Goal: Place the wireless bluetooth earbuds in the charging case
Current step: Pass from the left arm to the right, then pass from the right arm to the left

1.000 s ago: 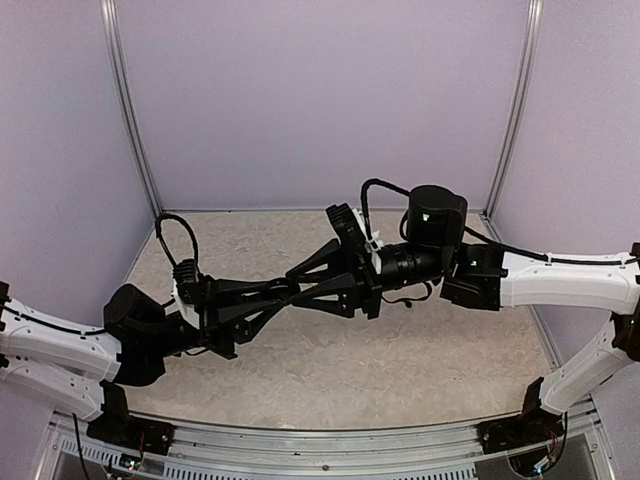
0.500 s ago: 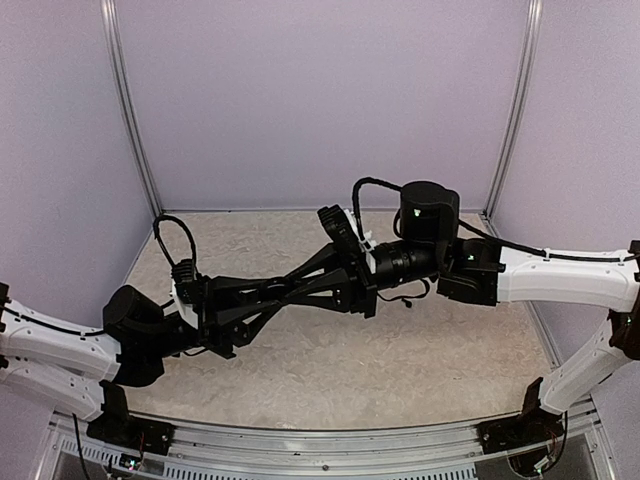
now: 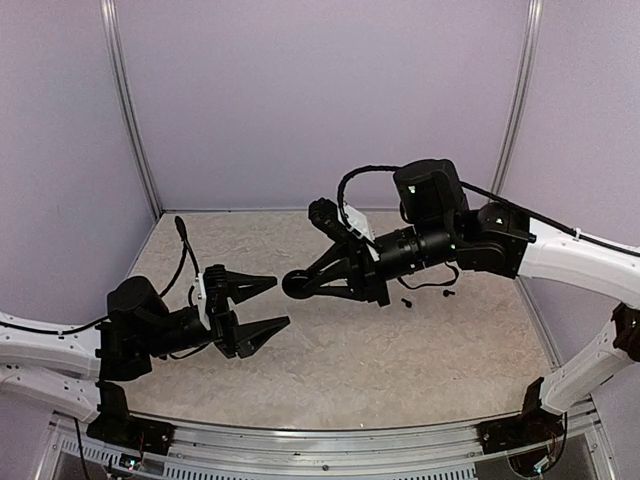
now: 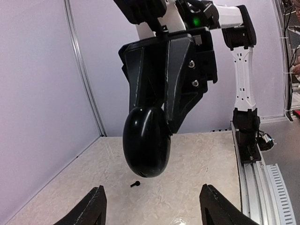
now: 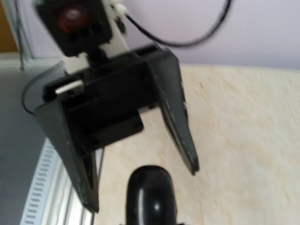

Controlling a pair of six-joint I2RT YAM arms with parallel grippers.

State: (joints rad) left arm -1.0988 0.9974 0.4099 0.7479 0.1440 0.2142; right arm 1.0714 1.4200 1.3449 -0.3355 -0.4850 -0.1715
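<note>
The charging case [image 3: 296, 285] looks glossy black here, an oval pebble with its lid closed. My right gripper [image 3: 300, 286] is shut on it and holds it in the air above the middle of the table. In the left wrist view the case [image 4: 146, 143] hangs from the right gripper's fingers [image 4: 180, 79]. My left gripper [image 3: 281, 303] stands open a short way to the left of the case, apart from it, with nothing between its fingers [image 4: 96, 206]. Two tiny dark earbuds [image 3: 405, 300] [image 3: 447, 294] lie on the table under the right arm; one earbud [image 4: 135, 183] shows below the case.
The beige marbled table [image 3: 330, 370] is walled by lilac panels [image 3: 320, 100] on three sides. A metal rail [image 3: 300, 445] runs along the near edge. The right arm's cable [image 3: 430, 288] droops near the earbuds.
The left gripper has let go of the case, opened and sunk a little. The right gripper has closed on the case and taken it over.
</note>
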